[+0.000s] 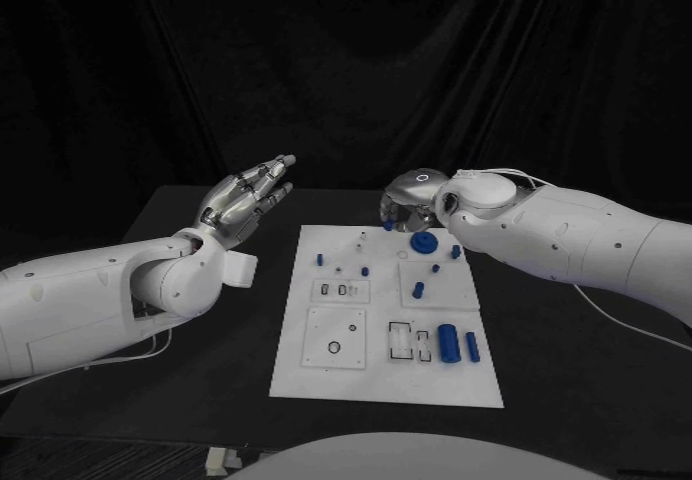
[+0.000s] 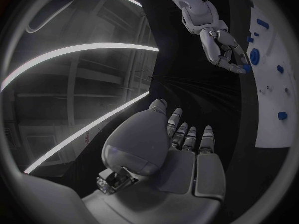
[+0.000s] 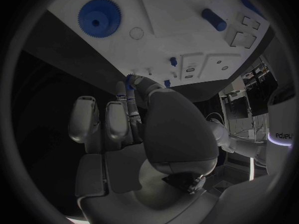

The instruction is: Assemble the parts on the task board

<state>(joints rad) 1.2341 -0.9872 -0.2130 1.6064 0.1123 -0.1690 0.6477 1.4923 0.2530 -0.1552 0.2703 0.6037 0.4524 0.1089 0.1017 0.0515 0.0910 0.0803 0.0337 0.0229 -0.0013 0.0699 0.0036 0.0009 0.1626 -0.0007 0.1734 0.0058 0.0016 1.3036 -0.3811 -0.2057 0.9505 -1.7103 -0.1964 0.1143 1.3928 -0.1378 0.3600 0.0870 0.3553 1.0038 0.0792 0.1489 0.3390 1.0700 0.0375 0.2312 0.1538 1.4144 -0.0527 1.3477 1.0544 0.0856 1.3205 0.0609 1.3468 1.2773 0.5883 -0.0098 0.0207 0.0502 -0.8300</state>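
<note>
Our right hand [image 1: 408, 203] pinches a small blue toothed part [image 3: 130, 77] at the far edge of the white task board [image 1: 382, 385], just beside the large blue gear [image 1: 423, 241], probably to mesh them. Our left hand [image 1: 248, 200] waits off the board's left, fingers apart, holding nothing.

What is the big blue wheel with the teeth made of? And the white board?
The blue gear looks like plastic: one even matte blue, with crisp little teeth around its edge. The task board looks like smooth white plastic too, flat and matte with neat cut-out slots, though painted metal cannot be ruled out from its look alone.
</note>
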